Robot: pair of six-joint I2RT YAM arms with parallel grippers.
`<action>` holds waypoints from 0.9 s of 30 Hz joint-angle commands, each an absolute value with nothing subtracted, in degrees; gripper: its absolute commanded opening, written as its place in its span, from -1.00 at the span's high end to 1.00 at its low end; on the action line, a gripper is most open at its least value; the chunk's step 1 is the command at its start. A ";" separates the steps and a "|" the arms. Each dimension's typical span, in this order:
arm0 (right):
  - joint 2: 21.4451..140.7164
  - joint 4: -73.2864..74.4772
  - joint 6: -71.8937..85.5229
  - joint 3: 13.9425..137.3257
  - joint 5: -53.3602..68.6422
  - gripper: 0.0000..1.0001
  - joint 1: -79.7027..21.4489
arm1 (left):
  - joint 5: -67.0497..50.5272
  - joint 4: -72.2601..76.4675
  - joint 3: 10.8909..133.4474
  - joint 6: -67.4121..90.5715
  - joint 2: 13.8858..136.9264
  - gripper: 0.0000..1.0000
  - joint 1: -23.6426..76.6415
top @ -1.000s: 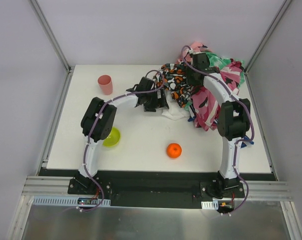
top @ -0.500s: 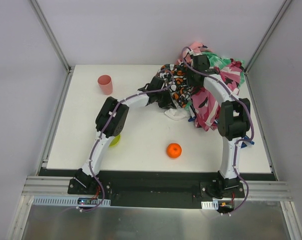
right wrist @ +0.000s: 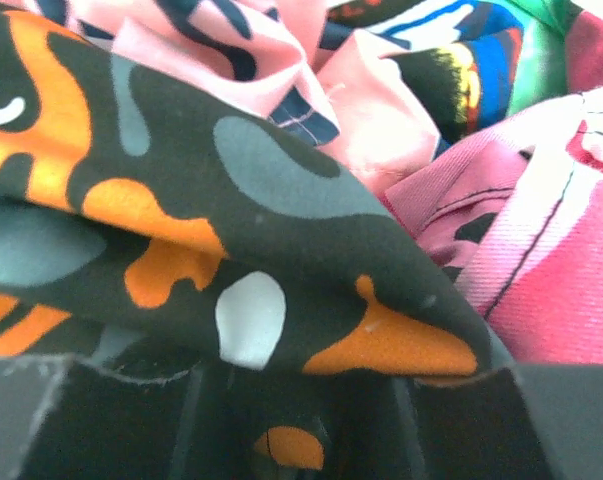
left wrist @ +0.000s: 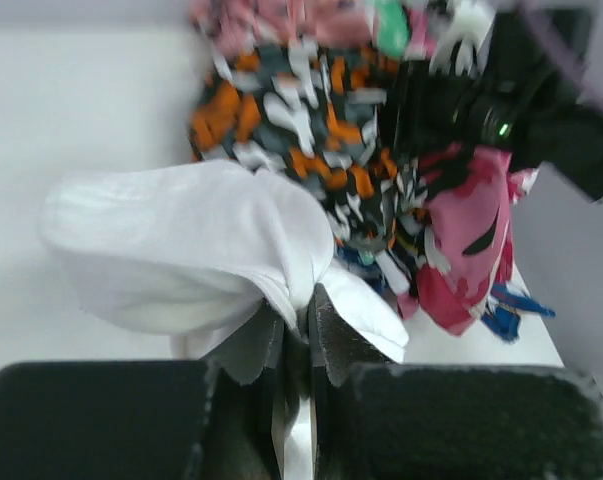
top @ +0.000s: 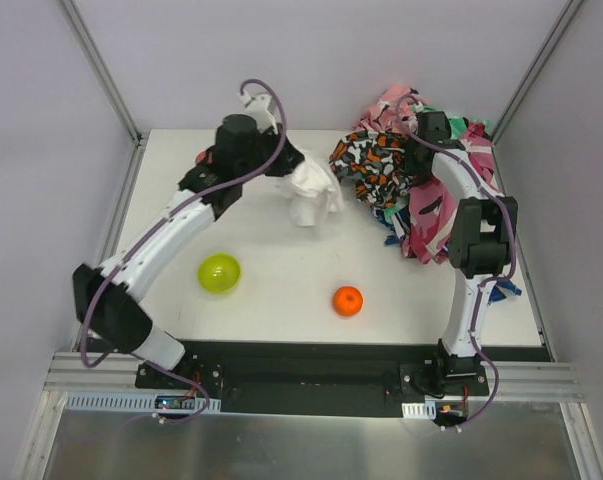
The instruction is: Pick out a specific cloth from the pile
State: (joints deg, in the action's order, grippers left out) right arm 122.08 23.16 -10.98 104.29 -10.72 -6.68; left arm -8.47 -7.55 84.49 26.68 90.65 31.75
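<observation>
Since half a second ago the left arm has swung up and away from the pile (top: 421,205), carrying the cloth (left wrist: 181,245) with it. The left hand (left wrist: 296,325) has its fingers pressed together on a gathered fold of that white fabric, which hangs bunched over the middle of the counter (top: 271,305), just beside the orange-black cloth (top: 376,160) but apart from it. The right hand (top: 426,130) sits at the top of the pile; patterned fabric drapes over its fingers, so I cannot tell whether it pinches anything.

The separation looks mostly done. What is left, I judge, is carrying the cloth well clear and setting it down. Bare counter lies to the left and nearer the bases. The back edge is close behind the left hand. The yellow-green bowl (top: 219,272) and the orange (top: 348,300) sit nearer the front.
</observation>
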 commanded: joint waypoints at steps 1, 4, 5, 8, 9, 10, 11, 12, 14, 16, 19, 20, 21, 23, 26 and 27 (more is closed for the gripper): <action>119.98 27.07 -13.36 100.90 -15.74 0.22 -2.11 | -0.62 -9.40 86.04 18.38 81.58 1.00 31.29; 118.04 26.02 -13.36 99.67 -12.14 0.18 -2.11 | -0.35 -10.72 87.97 16.88 77.27 1.00 31.20; 117.25 25.58 -13.27 99.23 -10.91 0.15 -2.11 | -0.35 -11.33 88.50 16.44 76.12 1.00 31.20; 115.32 25.58 -13.18 98.70 -8.88 0.05 -2.11 | 1.06 -11.95 89.73 15.12 72.17 1.00 31.29; 114.62 25.75 -13.27 98.53 -7.83 0.00 -2.11 | 0.88 -12.30 90.17 14.86 71.20 1.00 31.29; 113.65 25.93 -13.18 98.44 -6.87 -0.05 -2.20 | 0.62 -12.57 90.61 14.59 70.58 1.00 31.29; 112.77 26.19 -13.10 98.35 -5.81 -0.10 -2.20 | 0.62 -12.83 90.88 14.42 69.88 1.00 31.29; 111.63 26.54 -13.01 98.35 -4.67 -0.17 -2.20 | 0.27 -13.01 90.97 14.33 69.26 1.00 31.29; 108.83 27.42 -12.66 98.17 -2.47 -0.35 -2.55 | 0.70 -13.44 90.79 14.15 68.21 1.00 31.20; 105.75 28.30 -12.39 98.09 -0.62 -0.51 -2.99 | 1.49 -13.53 90.00 14.24 67.33 1.00 31.29; 101.00 29.35 -11.43 97.82 2.54 -0.92 -3.95 | 2.46 -13.54 87.81 14.33 66.19 1.00 31.29; 99.07 29.62 -11.08 97.39 3.77 -0.92 -4.30 | 2.90 -13.54 86.67 14.76 65.83 1.00 31.29; 96.88 29.62 -10.47 96.77 5.00 -0.92 -4.57 | 3.16 -13.54 85.44 14.94 65.57 1.00 31.29; 92.40 28.92 -9.67 94.76 6.67 -0.92 -5.44 | 4.12 -13.54 82.98 15.38 65.48 1.00 31.29; 84.93 26.03 -8.09 90.28 8.25 -0.91 -6.76 | 7.54 -13.45 79.55 16.43 66.79 1.00 31.20; 82.12 25.06 -7.56 88.44 8.96 -0.91 -7.20 | 8.86 -13.36 78.93 16.70 68.01 1.00 31.11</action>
